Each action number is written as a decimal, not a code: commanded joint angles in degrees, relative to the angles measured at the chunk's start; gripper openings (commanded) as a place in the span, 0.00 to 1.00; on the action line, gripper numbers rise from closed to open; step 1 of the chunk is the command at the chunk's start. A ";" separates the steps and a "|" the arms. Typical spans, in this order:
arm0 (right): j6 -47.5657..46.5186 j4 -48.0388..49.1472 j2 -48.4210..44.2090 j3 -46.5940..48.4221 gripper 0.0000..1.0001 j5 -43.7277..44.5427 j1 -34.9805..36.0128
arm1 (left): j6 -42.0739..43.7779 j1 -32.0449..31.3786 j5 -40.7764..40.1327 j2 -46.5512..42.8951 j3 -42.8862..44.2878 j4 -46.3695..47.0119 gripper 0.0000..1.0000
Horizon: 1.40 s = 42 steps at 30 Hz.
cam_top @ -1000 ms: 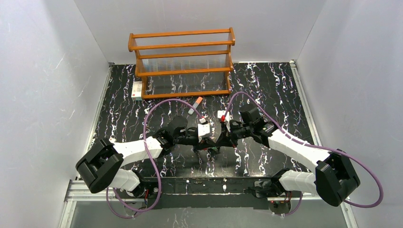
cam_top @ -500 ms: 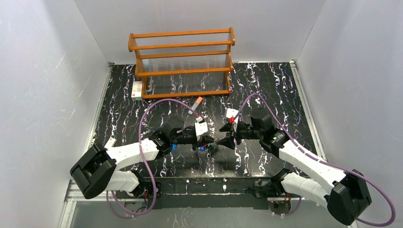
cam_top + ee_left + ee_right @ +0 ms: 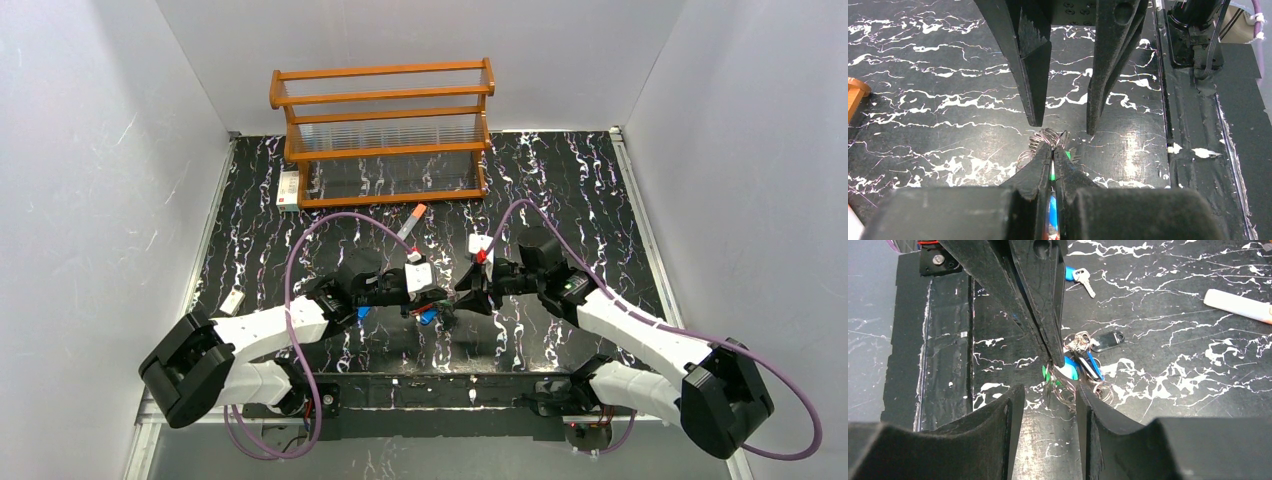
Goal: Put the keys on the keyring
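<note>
The left gripper [image 3: 1050, 356] has its fingers clenched on the thin wire of the keyring [image 3: 1044, 139], and blue and green keys [image 3: 1071, 371] are bunched just under the tips. The right gripper [image 3: 1063, 127] faces it with fingers released (the wire lies between them). The bunch sits mid-bench [image 3: 560, 180], nearer the front edge. The wooden rack [image 3: 385, 130] stands well apart at the back.

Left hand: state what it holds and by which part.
The left hand is shut on the keyring, pinching its thin wire coils; green and blue keys sit by its fingertips. The right hand, open, holds nothing.
</note>
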 commanded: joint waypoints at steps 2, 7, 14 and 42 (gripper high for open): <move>0.89 5.46 1.23 0.73 0.47 -3.34 0.15 | 0.48 -0.23 0.60 -1.66 0.01 1.08 0.00; 1.48 6.73 3.30 1.19 0.30 -4.41 0.15 | 0.17 -0.27 0.93 -1.59 -0.17 1.69 0.00; 0.91 4.32 4.83 2.61 0.01 -2.77 0.15 | -0.27 -0.20 0.64 -2.13 -0.58 1.94 0.00; -9.09 -12.48 9.82 9.76 0.01 3.63 6.46 | 12.05 -0.27 -0.84 -2.93 4.98 -14.69 0.37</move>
